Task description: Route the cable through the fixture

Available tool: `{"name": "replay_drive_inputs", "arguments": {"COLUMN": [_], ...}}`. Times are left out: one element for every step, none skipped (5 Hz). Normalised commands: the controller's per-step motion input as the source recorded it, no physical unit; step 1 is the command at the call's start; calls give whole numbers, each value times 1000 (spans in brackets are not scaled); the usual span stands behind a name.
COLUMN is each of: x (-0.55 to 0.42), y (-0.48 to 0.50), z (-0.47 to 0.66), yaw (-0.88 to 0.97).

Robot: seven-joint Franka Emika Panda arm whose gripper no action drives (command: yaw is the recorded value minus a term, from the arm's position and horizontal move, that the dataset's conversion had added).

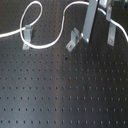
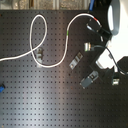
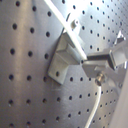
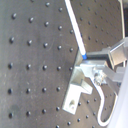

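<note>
White cable point(image 2: 64, 47) laid out on black perforated board point(image 2: 40, 100), curling in a closed loop toward the second exterior view's left, then dipping and rising in an arch toward the second exterior view's right, with a small green mark on the rising stretch. One end trailing off the second exterior view's left edge; the other end reaching the arm near the far right. Loop's lower part passing by a small metal bracket point(image 2: 38, 54), touching or threaded, hard to say which. Second bracket point(image 2: 76, 61) just right of the cable's dip, apart from it. Third bracket point(image 2: 89, 79) further right, close beside the gripper point(image 2: 104, 62). In the first exterior view, same loop point(image 1: 31, 22) at far left, middle bracket point(image 1: 73, 40) upright, flat silver plate of the arm descending beside it. In both wrist views, cable point(image 3: 60, 17) running taut over a bracket point(image 3: 64, 52), with fingers point(image 4: 95, 67) seemingly clenched on the cord near a blue mark; exact pinch blurred.
</note>
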Motion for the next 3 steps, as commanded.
{"name": "replay_drive_inputs", "arguments": {"x": [-109, -30, 47], "y": [203, 224, 208], "z": [105, 658, 745], "yaw": [-557, -300, -337]}}
